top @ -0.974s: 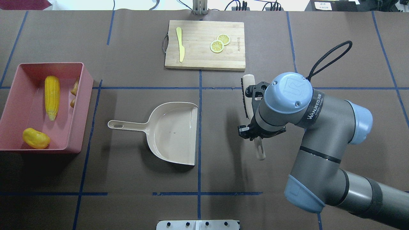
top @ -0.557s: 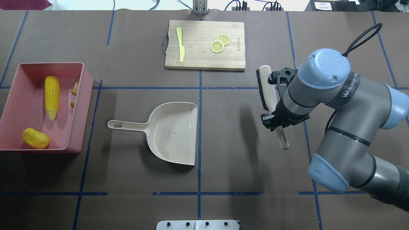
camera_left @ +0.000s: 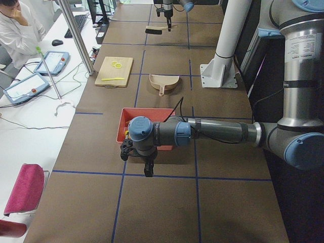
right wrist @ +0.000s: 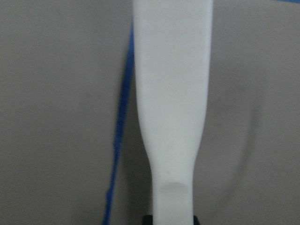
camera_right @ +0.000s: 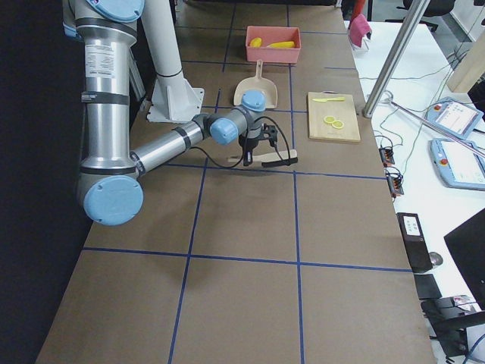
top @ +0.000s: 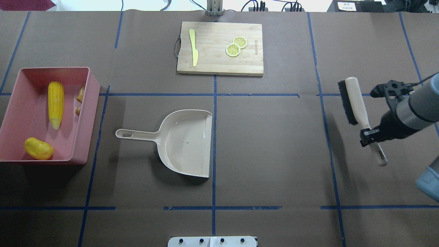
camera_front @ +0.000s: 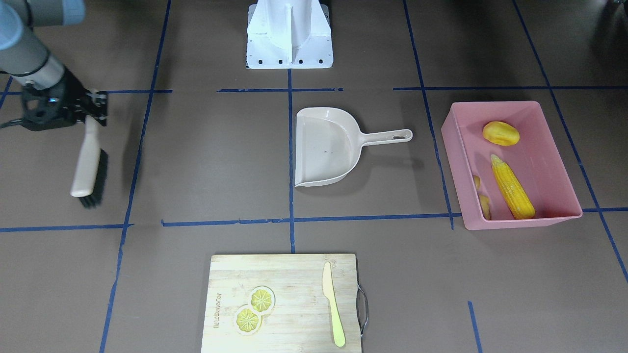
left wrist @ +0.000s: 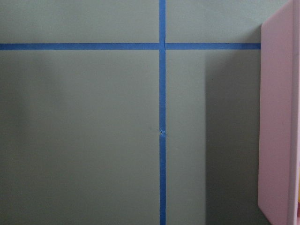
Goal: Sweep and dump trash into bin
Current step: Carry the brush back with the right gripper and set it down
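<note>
**Trash all in the bin; the brush is held far off at 3 o'clock.**

Seen from overhead, the right gripper [top: 370,134] has its fingers clamped on the handle of the one brush [top: 356,103]. The brush's long axis runs roughly 12 to 6, and its bristles face 9 o'clock toward the one empty dustpan [top: 187,144] at centre. The one bin [top: 90,113] sits at 9 o'clock, well apart from the brush. It holds three pieces: one corn cob [top: 56,103] lying 12 to 6, one potato [top: 38,148] toward 6, and one ginger root [top: 80,94] against the 3 o'clock wall. The left gripper [camera_left: 139,157] hangs near the bin, so it is the nearer one; I cannot tell whether its fingers are wide or closed.
</note>
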`<action>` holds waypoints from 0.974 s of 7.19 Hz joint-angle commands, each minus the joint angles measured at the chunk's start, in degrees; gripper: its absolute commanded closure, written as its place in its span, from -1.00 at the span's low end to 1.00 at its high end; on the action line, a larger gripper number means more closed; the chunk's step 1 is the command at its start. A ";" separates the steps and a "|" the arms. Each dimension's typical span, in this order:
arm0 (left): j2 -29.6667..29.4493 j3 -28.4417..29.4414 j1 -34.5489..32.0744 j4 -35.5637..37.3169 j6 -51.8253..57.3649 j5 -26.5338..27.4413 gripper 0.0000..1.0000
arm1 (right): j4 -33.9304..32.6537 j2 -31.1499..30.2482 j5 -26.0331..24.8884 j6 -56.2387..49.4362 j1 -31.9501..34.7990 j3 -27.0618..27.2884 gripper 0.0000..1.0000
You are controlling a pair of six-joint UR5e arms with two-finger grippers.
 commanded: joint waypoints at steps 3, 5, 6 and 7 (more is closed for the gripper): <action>0.19 -0.98 -1.26 0.01 0.00 -0.07 -1.00 | 21.42 -13.74 0.85 -0.15 2.01 -10.46 0.99; 0.54 -1.24 -1.53 0.10 0.00 -0.07 -1.00 | 21.71 -14.53 0.94 -0.41 2.88 -10.85 0.98; 0.63 -1.59 -1.70 0.01 0.00 -0.07 -1.00 | 21.71 -14.71 0.94 -0.41 3.06 -11.03 0.93; 0.97 -1.86 -1.70 0.01 0.00 -0.07 -1.00 | 21.71 -14.62 0.86 -0.41 3.32 -11.29 0.67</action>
